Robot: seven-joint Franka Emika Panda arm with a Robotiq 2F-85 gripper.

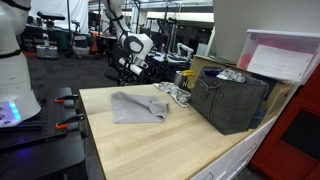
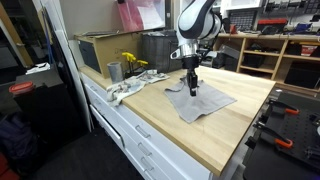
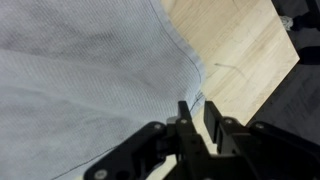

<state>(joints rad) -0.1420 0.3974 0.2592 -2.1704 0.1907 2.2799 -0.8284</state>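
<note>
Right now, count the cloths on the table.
2. A gray cloth lies mid-table under the hand; a crumpled rag sits beside the metal cup. The bin may hide more.

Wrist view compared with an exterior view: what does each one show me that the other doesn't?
Only the wrist view shows the grey cloth close up, with its fine weave and stitched edge, and the hand right over that edge. Whether the hand pinches the cloth is unclear.

Only an exterior view shows much of the arm, a metal cup, a crumpled white rag and the drawers below.

Both show the grey cloth lying on the wooden table, and the hand at its edge.
</note>
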